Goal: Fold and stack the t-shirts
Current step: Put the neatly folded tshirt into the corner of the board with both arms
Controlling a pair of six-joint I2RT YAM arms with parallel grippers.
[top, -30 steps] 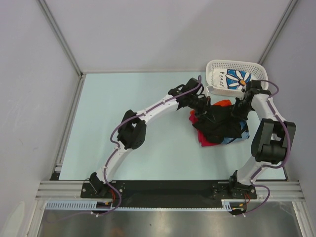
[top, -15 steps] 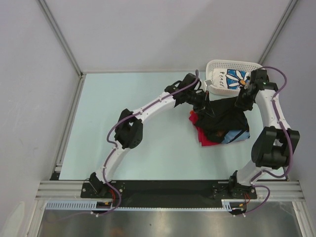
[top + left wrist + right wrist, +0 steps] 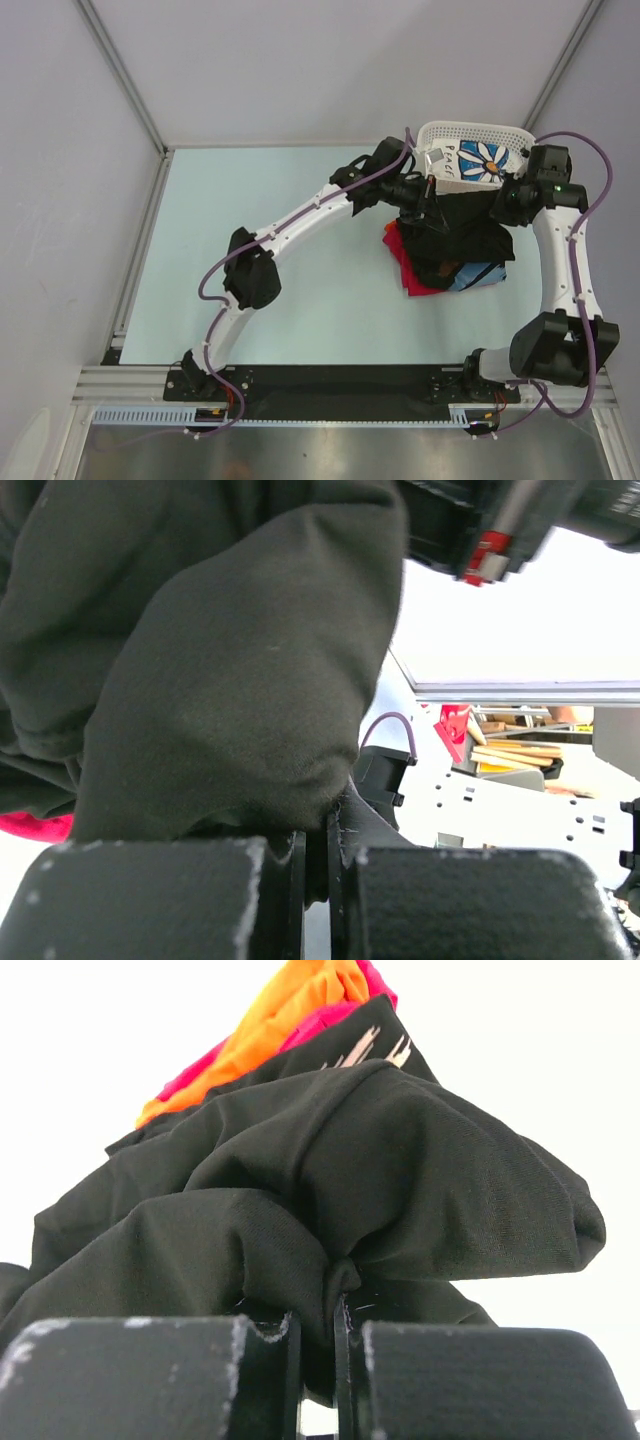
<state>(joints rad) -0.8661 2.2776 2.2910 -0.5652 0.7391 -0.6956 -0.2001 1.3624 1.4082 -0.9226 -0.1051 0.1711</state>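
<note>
**Early going: one black shirt lifted, one other folded**

Plainly, the task is near its start. Only one folded t-shirt shows, in the basket, and no stack anywhere on the desk (image 3: 280,230). What lies there is a loose heap near the far right corner, just in front of the white lattice basket (image 3: 470,128). A red t-shirt (image 3: 404,266) spills out toward the left side of the heap, and a light-blue patch of cloth (image 3: 480,277) shows at its near edge.

Above that heap a black t-shirt (image 3: 458,232) hangs stretched between the two arms. The left fingers (image 3: 285,855) are pressed together on a thick bunch of its fabric. The right fingers (image 3: 280,1340) likewise pinch a gathered fold at the other end. From above, the cloth sags in a wide dark sheet, creased and uneven. Whether it is held by shoulders, hem or sleeves cannot be told.

The right wrist view shows tan brush-stroke print on the black fabric. It also shows an orange cloth (image 3: 290,1010) and red cloth behind it.

A white daisy-print t-shirt (image 3: 482,160) sits folded in the basket, untouched by either arm.

By my judgement, most is left to do. This shirt has to be laid flat and folded, then each of those in the heap, then all of them stacked.
</note>
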